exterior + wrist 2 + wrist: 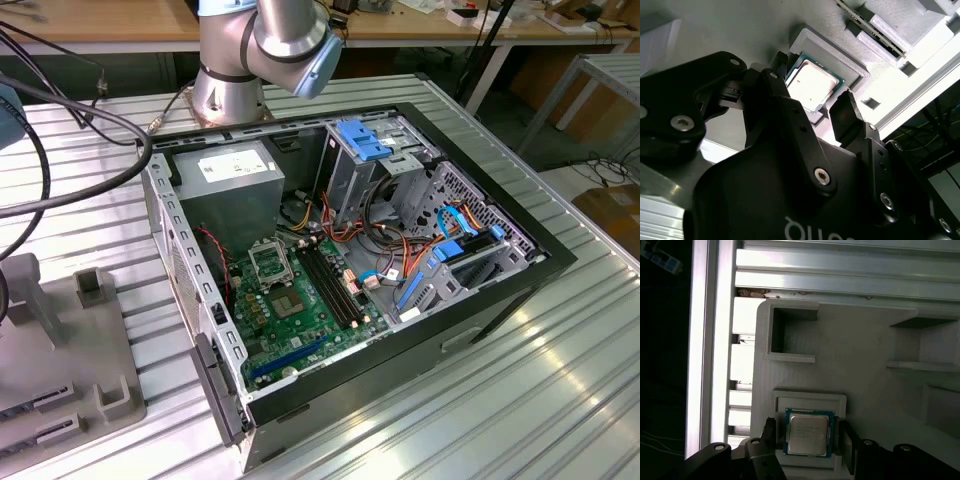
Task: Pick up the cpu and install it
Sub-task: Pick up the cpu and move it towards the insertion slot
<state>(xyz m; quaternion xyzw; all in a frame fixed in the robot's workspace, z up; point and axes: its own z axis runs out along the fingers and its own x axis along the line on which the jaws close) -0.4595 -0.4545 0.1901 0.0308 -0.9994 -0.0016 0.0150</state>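
Both wrist views: tool (807, 436) (813, 90) released, black fingers (845, 439) spread either side of the cpu (808, 434), a thin gap showing on each side, so not gripping. The cpu is flat and square with a dull silver metal face and a green rim, and it lies in a shallow square recess of a grey, matte, layered plastic holder (850, 355). In the second wrist view the cpu (812, 85) catches glare, and the tool's black body with its bolt heads sits up close.

The exterior view adds the wider room: the silver arm (275, 35), a ribbed aluminium worktop (520, 400), and an open black computer case (500, 300) lying on its side. Inside it are a green motherboard (300, 315) and a square silver-framed socket (268, 262). The grey holder (100, 390) sits at the exterior view's left, well apart from the case.
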